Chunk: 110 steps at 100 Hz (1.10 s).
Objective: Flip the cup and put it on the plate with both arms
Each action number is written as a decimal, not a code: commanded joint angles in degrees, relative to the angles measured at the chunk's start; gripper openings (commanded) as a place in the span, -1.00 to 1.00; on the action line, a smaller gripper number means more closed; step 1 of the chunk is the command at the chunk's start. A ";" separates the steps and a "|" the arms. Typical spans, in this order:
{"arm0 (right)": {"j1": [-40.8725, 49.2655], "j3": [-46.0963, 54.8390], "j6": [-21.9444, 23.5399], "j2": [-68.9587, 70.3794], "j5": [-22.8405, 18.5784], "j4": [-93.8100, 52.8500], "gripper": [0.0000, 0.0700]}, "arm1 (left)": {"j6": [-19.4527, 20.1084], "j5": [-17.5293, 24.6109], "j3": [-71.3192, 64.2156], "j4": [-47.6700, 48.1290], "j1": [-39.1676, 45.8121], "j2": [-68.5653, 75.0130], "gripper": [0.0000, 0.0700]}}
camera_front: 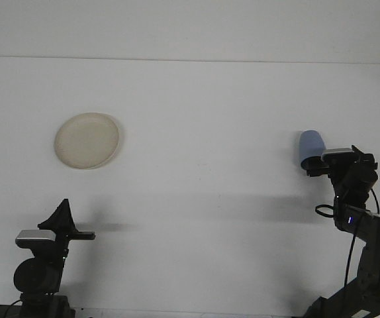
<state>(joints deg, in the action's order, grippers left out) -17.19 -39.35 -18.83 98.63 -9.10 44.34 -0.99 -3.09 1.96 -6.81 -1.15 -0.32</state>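
A light blue cup (310,147) lies on its side at the right of the white table (203,132), with its mouth toward me. My right gripper (337,163) hangs just in front of and to the right of the cup, its dark fingers spread open and covering the cup's lower right edge. The cup's rim wall sits between them. A cream plate (87,140) lies flat on the left of the table with nothing on it. My left gripper (63,213) rests low at the front left, far from both objects, with its fingers together in one dark point.
The table's back edge (190,58) runs across the top of the view. A black cable (349,232) loops along the right arm. Bare tabletop separates the plate from the cup.
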 commanded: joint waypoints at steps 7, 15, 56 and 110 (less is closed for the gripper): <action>-0.07 -1.29 -0.48 1.79 -1.88 0.52 0.14 | -0.13 -0.11 -1.16 -0.63 -0.04 0.07 -0.96; -0.07 -1.29 -0.44 1.84 -3.63 0.52 -0.39 | -0.13 -0.11 -1.16 -0.63 -0.04 0.07 -0.96; 0.20 -1.29 9.97 -1.16 -4.59 -0.09 -1.00 | -0.13 -0.11 -1.16 -0.63 -0.04 0.07 -0.96; 5.68 -3.65 33.97 -38.84 -9.14 -31.39 -1.00 | -0.13 -0.11 -1.16 -0.63 -0.04 0.07 -0.96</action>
<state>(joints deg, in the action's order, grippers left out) -12.78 -40.91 9.87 63.26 -16.88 18.13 -0.97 -3.09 1.96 -6.81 -1.15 -0.32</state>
